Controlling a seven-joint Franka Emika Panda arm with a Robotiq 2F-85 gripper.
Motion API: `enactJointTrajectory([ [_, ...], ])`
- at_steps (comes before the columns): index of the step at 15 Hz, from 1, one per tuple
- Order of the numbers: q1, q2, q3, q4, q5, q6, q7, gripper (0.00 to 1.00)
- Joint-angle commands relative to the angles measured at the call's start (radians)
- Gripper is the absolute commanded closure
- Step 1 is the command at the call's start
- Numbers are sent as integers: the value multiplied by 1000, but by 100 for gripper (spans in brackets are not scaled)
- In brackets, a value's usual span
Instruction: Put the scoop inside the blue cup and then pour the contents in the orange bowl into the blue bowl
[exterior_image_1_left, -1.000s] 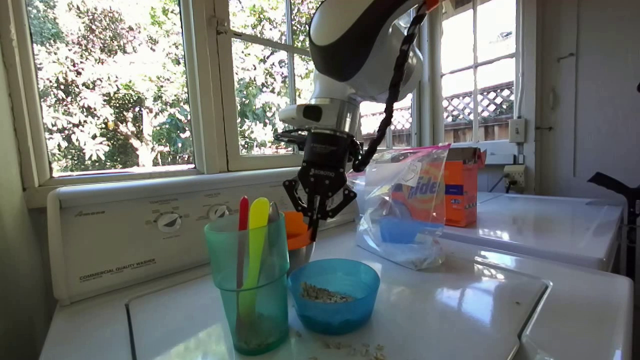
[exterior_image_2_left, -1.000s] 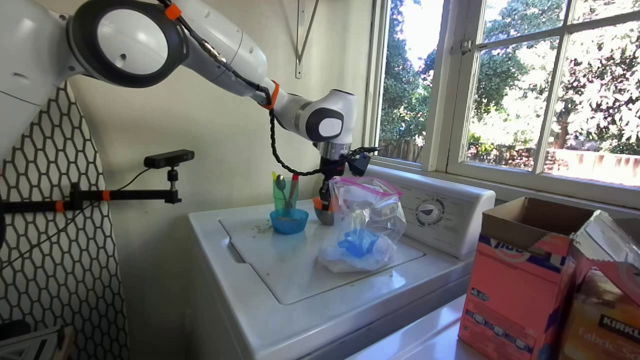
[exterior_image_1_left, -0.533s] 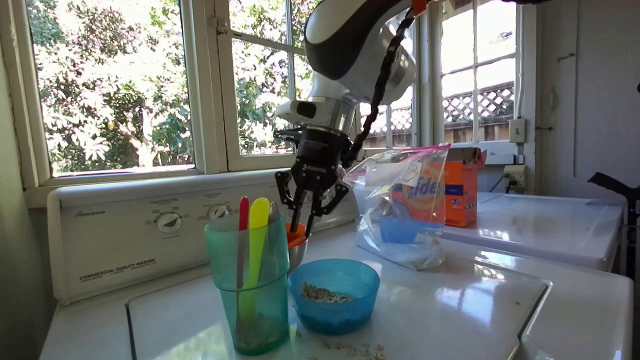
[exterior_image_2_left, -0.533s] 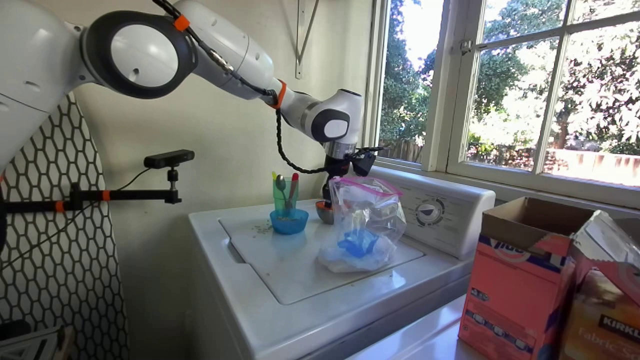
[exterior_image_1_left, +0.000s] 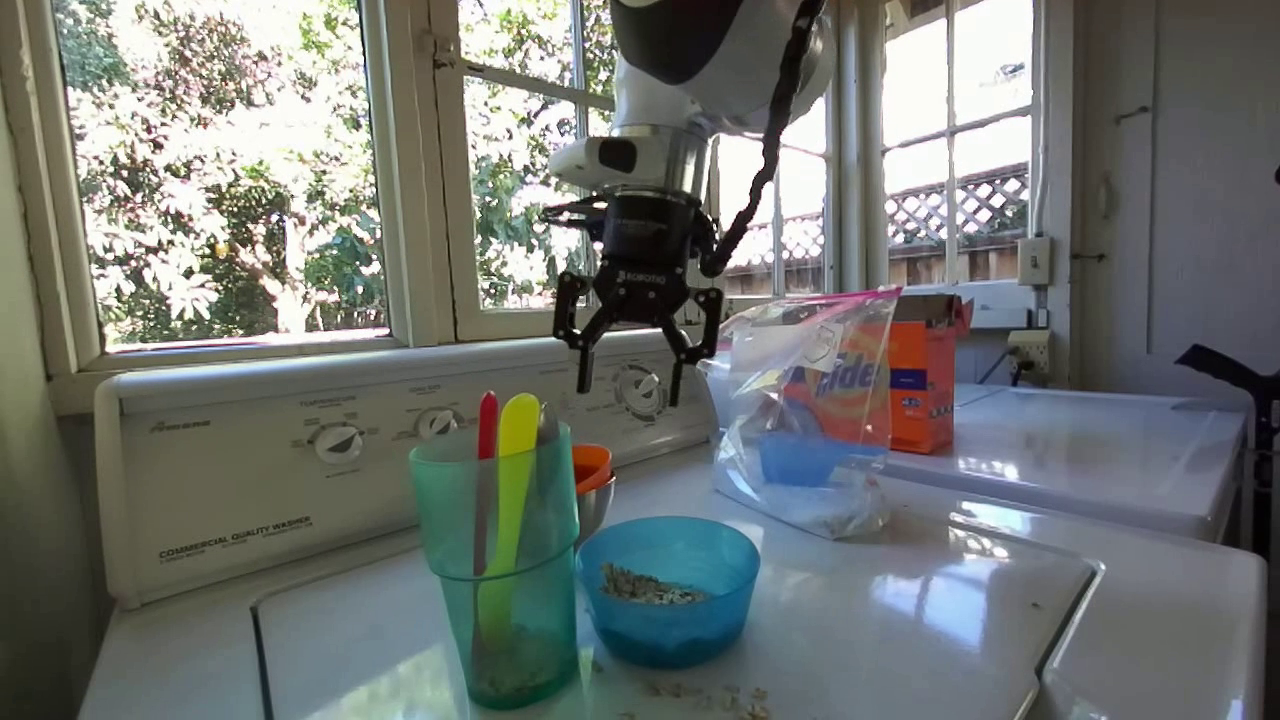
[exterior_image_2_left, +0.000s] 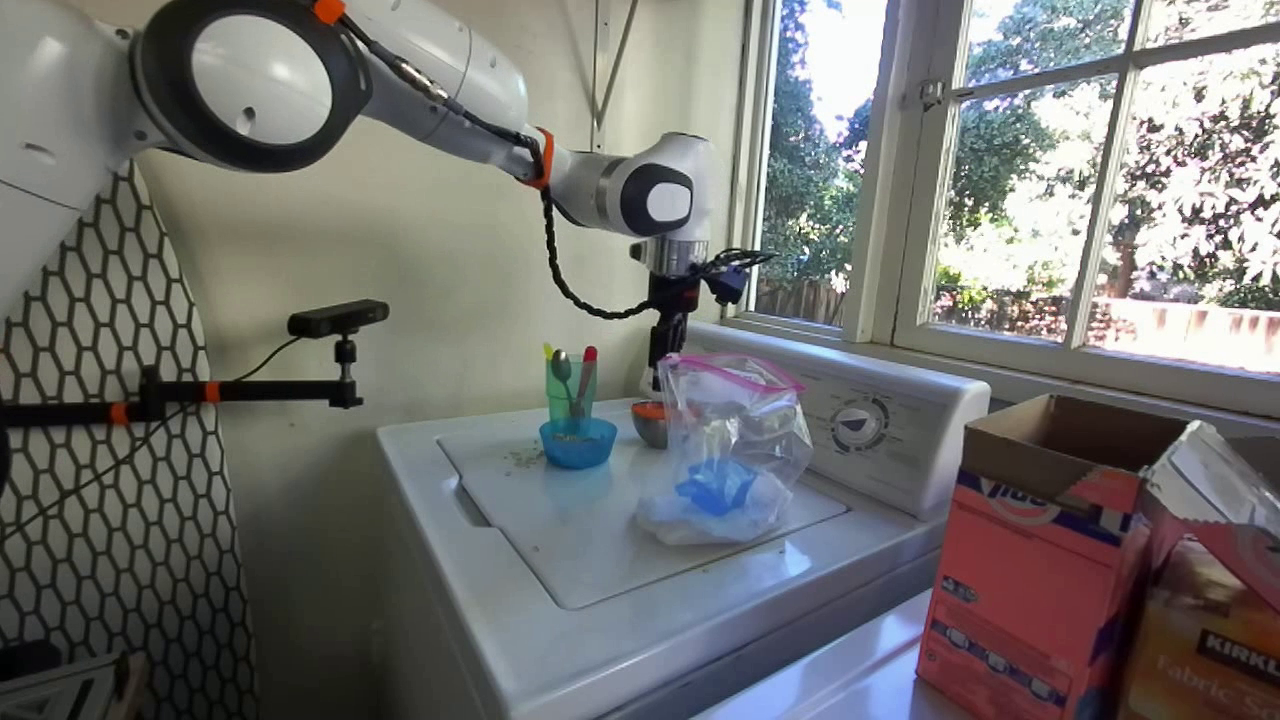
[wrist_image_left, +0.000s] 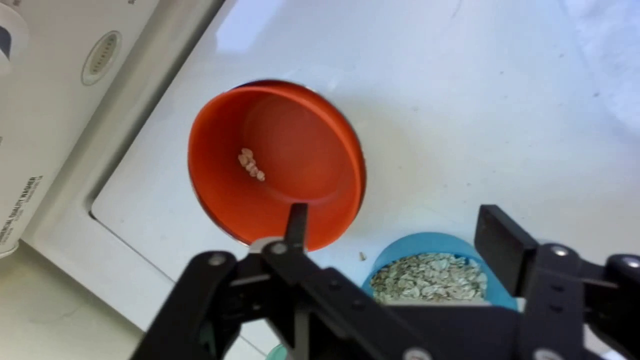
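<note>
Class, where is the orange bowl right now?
In the wrist view, the orange bowl is mostly left of centre, up-left of the blue bowl; both exterior views show it inside a metal bowl.

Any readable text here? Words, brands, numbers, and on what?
"COMMERCIAL QUALITY WASHER": control panel
"ROBOTIQ": end effector
"ide", first letter unclear: orange box
"KIRKL", cut off: brown box
"Fabric S", cut off: same box
Too small or blurred: panel logo, bag label, other panel and box print.
</note>
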Motion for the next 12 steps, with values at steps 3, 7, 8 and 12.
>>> enactJointTrajectory([
  [3,19,-131,-11,-98,-145,-30,-173,0],
  [7,27,-125,-24,-46,-182,-38,-200,0],
  [8,28,-147,-32,-53,-206,-40,-209,0],
  [12,5,-183,-41,-83,-144,-16,-173,0],
])
